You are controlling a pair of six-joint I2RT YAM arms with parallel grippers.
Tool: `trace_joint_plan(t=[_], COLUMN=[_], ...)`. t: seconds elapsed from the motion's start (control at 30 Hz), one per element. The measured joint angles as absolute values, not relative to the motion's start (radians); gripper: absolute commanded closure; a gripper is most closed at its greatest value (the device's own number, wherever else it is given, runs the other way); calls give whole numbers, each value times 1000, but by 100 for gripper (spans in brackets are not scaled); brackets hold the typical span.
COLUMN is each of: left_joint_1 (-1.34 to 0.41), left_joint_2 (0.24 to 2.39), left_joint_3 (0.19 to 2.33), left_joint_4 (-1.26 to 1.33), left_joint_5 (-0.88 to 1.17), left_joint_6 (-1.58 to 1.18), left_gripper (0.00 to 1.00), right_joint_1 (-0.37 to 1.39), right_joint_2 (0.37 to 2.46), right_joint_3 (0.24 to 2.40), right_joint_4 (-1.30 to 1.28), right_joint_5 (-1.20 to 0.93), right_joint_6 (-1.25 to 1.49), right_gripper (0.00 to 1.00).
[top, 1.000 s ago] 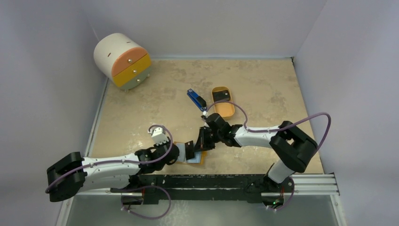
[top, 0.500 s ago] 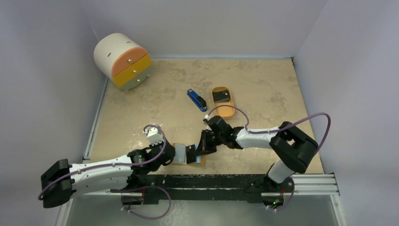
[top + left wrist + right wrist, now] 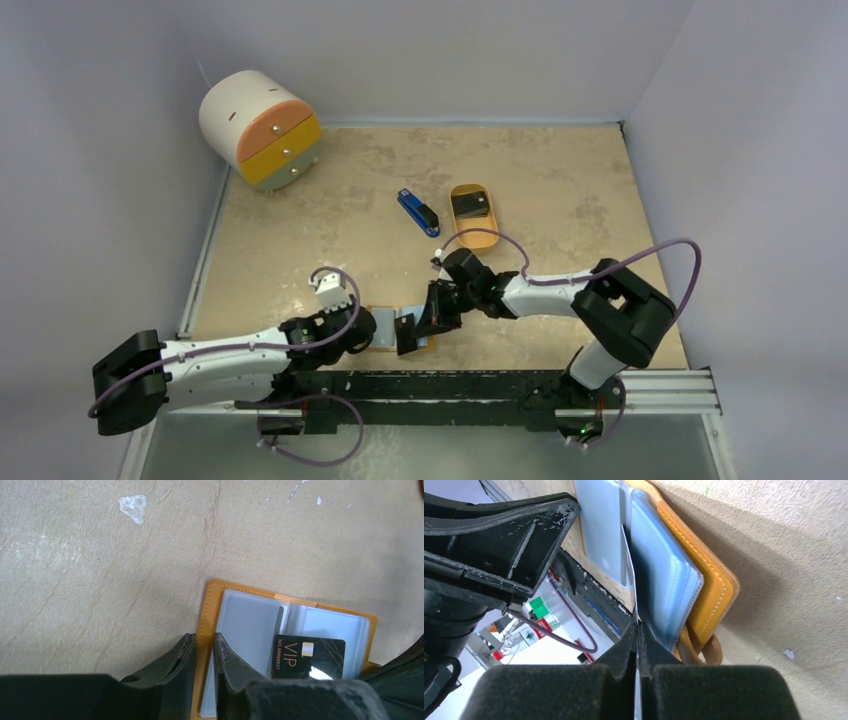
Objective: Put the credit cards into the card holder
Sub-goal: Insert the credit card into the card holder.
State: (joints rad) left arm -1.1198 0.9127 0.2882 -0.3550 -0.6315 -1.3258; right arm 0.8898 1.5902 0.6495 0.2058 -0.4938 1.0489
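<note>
The left fingers [image 3: 204, 645] are clenched on the near orange edge of the holder [image 3: 207, 610], one finger on each side of the cover, pinning it open and flat on the surface [image 3: 100, 580]. The right fingers [image 3: 637, 630] grasp a black card [image 3: 307, 655] by one end. Its free end sits among the clear sleeves just beyond those fingertips, and the right wrist view shows it edge-on between two sleeve leaves. The step in hand looks like seating this card in a pocket. To do it well, the card should stay in line with the sleeve mouth and slide along the pocket rather than press down into the plastic. The left fingers should hold firm so the holder does not skate away from the push. The right fingers should let go only once most of the card is inside, then back out along the same line so they do not drag it free. Whether the leading corner is truly inside a pocket or only between leaves I cannot tell. By count there is one holder and one card in the fingers. Well beyond both sets of fingers lies one oval tray [image 3: 478, 232] with one dark piece [image 3: 469, 204] in it, probably a second card. Just beside the tray is one blue-and-black bar [image 3: 417, 212]. Farthest off stands one round drawer unit [image 3: 262, 128] with three drawers.
</note>
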Motion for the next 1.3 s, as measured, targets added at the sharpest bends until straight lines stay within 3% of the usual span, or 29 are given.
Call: trace_joint_plan(t=[1.3], left_joint_1=[-1120], left_joint_2=[919], left_joint_3=[248], left_joint_4=[-247], left_joint_5=[-617], left_joint_6=[-1329], left_gripper=[83], right_joint_1=[850], right_joint_2=[1617], right_joint_3=[561], right_joint_4=[411], right_joint_5=[-458], right_joint_6=[1159], right_gripper=[100])
